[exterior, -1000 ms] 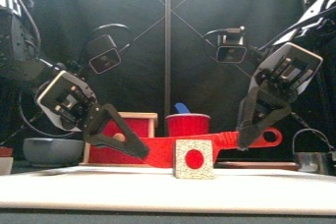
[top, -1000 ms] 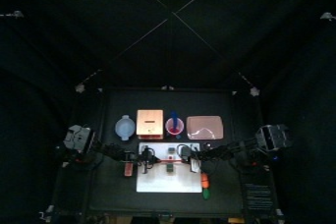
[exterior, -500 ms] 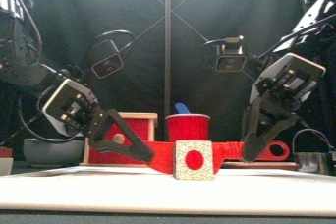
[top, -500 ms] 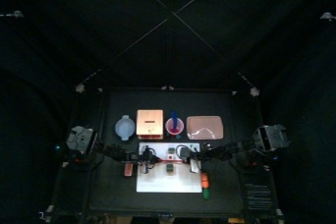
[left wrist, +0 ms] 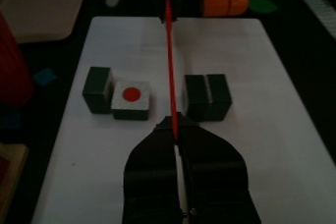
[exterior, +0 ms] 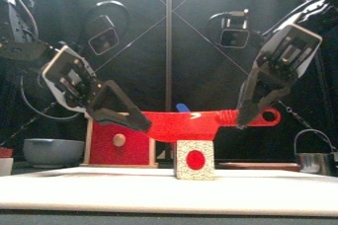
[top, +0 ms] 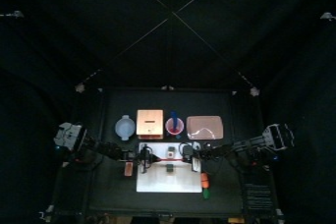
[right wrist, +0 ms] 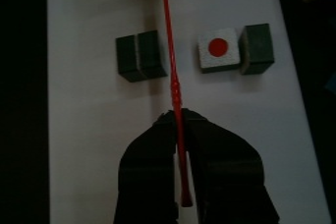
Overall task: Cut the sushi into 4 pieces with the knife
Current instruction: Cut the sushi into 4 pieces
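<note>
The left gripper [left wrist: 175, 135] is clamping its black fingers [left wrist: 151, 169] shut on one end of the flat red toy knife [exterior: 185, 122]. The right gripper [right wrist: 178, 122] is pinching the other end, with the handle's ring sticking out just beyond its fingertips. Both pairs of fingers are gripping the knife tightly and holding it level between them. Below the span between the two sets of fingertips, the toy sushi roll of dark green blocks [left wrist: 207, 95] is lying in parts on the white rectangular cutting board [left wrist: 269, 81]. Two blocks are sitting pressed together on one side of the blade line. On the other side, a white-faced piece with a red dot [exterior: 196, 160] is touching another block. The blade seems to be hovering just above the pieces, though contact is hard to judge. Behind the left fingers, a pale wooden box with a red drawer front [exterior: 117, 148] is standing.
</note>
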Tool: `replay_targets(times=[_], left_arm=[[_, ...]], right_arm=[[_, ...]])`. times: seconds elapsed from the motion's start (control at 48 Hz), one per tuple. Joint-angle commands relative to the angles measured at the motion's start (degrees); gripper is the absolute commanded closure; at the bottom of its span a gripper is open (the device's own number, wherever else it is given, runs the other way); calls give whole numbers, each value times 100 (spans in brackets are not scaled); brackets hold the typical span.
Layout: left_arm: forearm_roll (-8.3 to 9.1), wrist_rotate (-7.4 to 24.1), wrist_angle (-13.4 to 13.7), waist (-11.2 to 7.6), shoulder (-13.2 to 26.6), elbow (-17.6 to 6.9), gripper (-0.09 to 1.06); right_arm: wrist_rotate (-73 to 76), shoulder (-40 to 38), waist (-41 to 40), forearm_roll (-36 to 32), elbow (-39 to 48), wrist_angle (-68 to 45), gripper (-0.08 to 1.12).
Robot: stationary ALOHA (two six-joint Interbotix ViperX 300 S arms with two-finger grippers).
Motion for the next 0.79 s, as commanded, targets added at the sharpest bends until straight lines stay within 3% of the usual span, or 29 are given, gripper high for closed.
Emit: replay_targets(times=[0.021, 0.292, 0.604, 0.792], left_arm=[[88, 9, -26, -132, -53, -149, 90], [79, -35, -26, -308, 176, -193, 90], [53, -35, -26, -308, 492, -237, 90], [-167, -44, -26, -316, 905, -246, 90]], right_arm=[[18, -141, 97, 26, -70, -44, 103], [26, 123, 141, 35, -97, -70, 103], [26, 448, 105, 35, -167, -79, 103], [26, 817, 105, 88, -237, -79, 103]])
